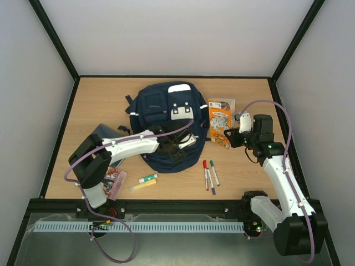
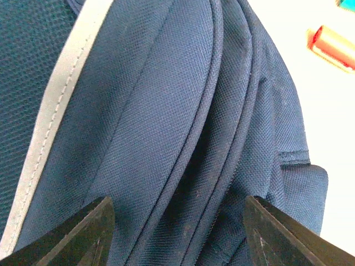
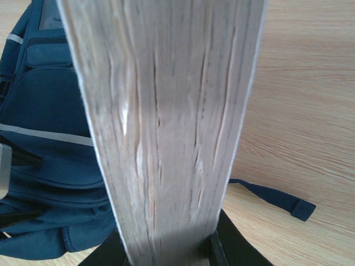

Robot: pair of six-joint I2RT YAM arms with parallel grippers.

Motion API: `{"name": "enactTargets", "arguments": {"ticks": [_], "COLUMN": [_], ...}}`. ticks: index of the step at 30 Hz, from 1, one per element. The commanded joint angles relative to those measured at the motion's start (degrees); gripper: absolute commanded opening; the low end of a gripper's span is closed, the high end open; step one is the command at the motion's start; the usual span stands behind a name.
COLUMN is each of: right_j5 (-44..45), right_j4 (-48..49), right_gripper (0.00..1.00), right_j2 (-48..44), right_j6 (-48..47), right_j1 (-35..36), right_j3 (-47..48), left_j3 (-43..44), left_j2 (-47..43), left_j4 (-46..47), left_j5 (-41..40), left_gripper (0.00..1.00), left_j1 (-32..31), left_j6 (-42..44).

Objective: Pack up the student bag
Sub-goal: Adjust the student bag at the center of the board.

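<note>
The student bag is lying directly beneath the left pincer, whose jaws are being held wide over the zip seams, with nothing gripped. A book is being clamped by its page edge in the right pincer, with the bag to its left. The fabric is judged soft and floppy, so a seam ridge is best pinched.
</note>
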Motion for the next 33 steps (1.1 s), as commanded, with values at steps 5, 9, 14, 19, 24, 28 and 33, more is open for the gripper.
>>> {"name": "enactTargets", "arguments": {"ticks": [5, 9, 14, 19, 24, 28, 33], "right_j5": [-1.47, -1.42, -1.19, 0.09, -0.79, -3.68, -9.71], "right_j4": [3.23, 3.15, 3.1, 3.31, -0.96, -8.37, -16.16], "right_gripper": [0.01, 0.01, 0.01, 0.01, 0.01, 0.01, 0.01], "right_j2": [-0.18, -0.02, -0.21, 0.14, 2.11, 4.2, 4.97], "right_j6": [-0.47, -0.47, -0.55, 0.31, 0.79, 1.17, 3.26], "right_j1": [-0.19, -0.19, -0.19, -0.19, -0.19, -0.19, -0.19], "right_j3": [0.41, 0.45, 0.28, 0.82, 7.35, 14.25, 18.94], "left_j3": [2.2, 4.17, 5.53, 7.01, 7.53, 4.86, 5.6], "left_j2": [4.22, 6.43, 7.83, 7.97, 1.59, -7.24, -11.5], "left_j4": [-0.81, 1.4, 3.84, 3.73, 6.32, 13.9, 17.6], "left_j5": [-0.95, -5.34, -8.23, -10.71, -17.02, -17.38, -18.0], "left_gripper": [0.6, 0.48, 0.32, 0.15, 0.02, 0.02, 0.02], "left_j1": [-1.67, -1.72, -2.34, -2.86, -2.04, -0.61, 1.76], "left_j6": [0.93, -0.2, 0.22, 0.66, 0.58, 0.82, -0.62]}}
